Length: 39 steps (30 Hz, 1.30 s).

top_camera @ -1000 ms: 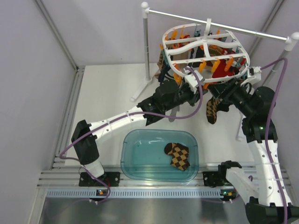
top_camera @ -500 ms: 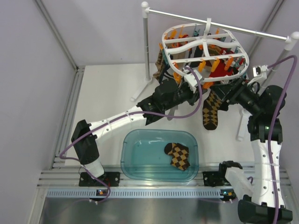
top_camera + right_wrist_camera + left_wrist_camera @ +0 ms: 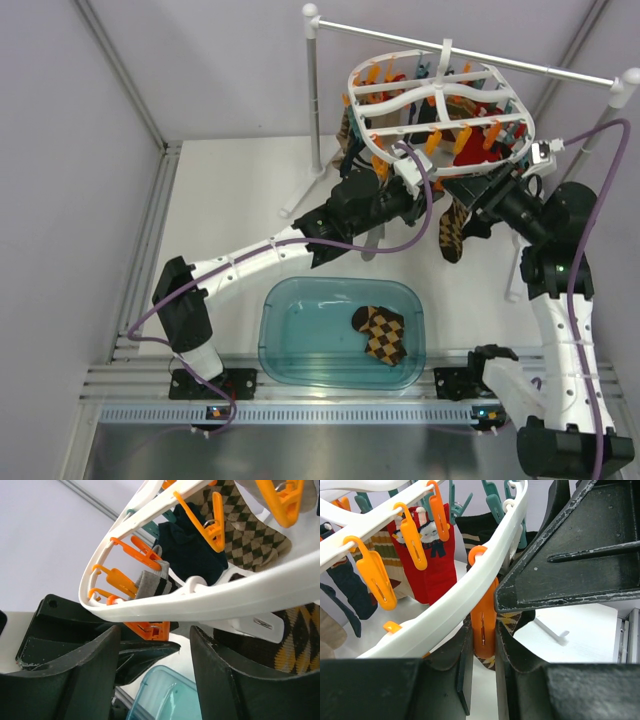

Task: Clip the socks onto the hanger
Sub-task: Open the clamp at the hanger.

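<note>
The white oval hanger (image 3: 440, 98) hangs from a rod with orange and teal clips. My left gripper (image 3: 416, 188) is at its near rim, shut on an orange clip (image 3: 483, 622); a strip of check sock (image 3: 492, 658) shows under that clip. That brown and mustard check sock (image 3: 454, 230) hangs below the rim. My right gripper (image 3: 472, 196) is open and empty just right of the clip; in its wrist view the jaws (image 3: 155, 645) stand wide under the hanger rim (image 3: 225, 600), with the sock (image 3: 300, 640) beside the right finger. The second check sock (image 3: 380, 333) lies in the tub.
A teal plastic tub (image 3: 290, 340) stands near the arm bases. The white rod-and-pole rack (image 3: 313, 90) carries the hanger. Red, dark and striped socks (image 3: 432, 555) hang from other clips. Grey walls close in on the left and back.
The right arm swung out to the right and came back; the hanging check sock swung with it and now hangs narrower again. The left gripper stayed on the clip.
</note>
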Each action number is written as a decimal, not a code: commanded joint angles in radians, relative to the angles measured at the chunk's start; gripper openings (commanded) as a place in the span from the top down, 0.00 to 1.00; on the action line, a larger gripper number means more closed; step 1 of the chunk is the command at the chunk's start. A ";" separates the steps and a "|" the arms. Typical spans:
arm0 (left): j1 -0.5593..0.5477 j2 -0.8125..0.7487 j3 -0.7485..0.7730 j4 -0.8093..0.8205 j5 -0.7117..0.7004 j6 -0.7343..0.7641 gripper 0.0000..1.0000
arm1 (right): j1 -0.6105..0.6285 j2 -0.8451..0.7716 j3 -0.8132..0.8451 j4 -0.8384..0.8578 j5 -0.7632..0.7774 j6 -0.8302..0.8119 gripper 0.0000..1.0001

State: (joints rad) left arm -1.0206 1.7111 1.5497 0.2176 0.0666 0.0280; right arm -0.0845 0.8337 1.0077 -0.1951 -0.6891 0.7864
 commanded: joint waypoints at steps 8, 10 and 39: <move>0.001 -0.004 0.009 0.043 0.012 0.026 1.00 | 0.117 0.005 0.003 0.086 0.144 0.016 0.50; -0.003 -0.005 0.009 0.043 0.010 0.035 1.00 | 0.126 0.011 0.006 0.080 0.160 0.008 0.53; -0.052 -0.018 -0.053 0.071 -0.030 0.136 1.00 | 0.201 0.002 -0.009 0.160 0.448 0.066 0.54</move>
State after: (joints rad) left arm -1.0397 1.7111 1.5105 0.2867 -0.0200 0.1558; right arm 0.1116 0.8349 0.9882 -0.1585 -0.3431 0.8322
